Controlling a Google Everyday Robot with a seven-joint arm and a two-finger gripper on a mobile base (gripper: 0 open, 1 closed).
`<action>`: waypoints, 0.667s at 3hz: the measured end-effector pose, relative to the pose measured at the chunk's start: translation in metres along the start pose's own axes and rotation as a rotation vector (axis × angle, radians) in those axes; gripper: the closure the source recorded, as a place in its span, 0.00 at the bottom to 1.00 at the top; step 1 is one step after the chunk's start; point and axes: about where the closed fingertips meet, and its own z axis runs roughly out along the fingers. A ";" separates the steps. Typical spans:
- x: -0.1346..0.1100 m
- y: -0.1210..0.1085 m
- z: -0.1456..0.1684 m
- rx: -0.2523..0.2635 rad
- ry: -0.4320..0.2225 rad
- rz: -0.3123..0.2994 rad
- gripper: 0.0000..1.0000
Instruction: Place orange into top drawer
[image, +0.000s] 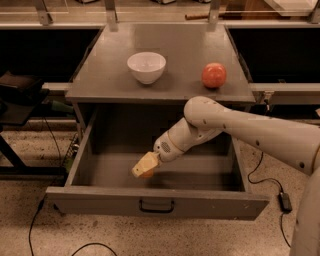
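The jaws were opening over the orange, only a sliver of which showed below the tan pads of the gripper. The gripper hung inside the pulled-out top drawer, low over its floor and left of the middle; whether the fruit touched the floor could not be told. Just in front of the jaws ran the drawer's front panel, with its small dark pull handle a little to their right. The drawer's side wall stood well off to their left, and nothing else lay on the drawer floor around them. Behind and to the right of the jaws, the white wrist and arm rose out of the drawer, crossing over its right half and the front edge of the cabinet top. Up on that top, beyond the jaws, a white bowl stood almost straight behind them, and a reddish-pink round fruit sat farther right, both well apart from the gripper. A dark cable trailed on the speckled floor to the right.
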 end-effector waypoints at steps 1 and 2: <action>0.002 -0.002 -0.004 0.009 -0.014 0.012 0.00; 0.002 -0.002 -0.004 0.009 -0.014 0.012 0.00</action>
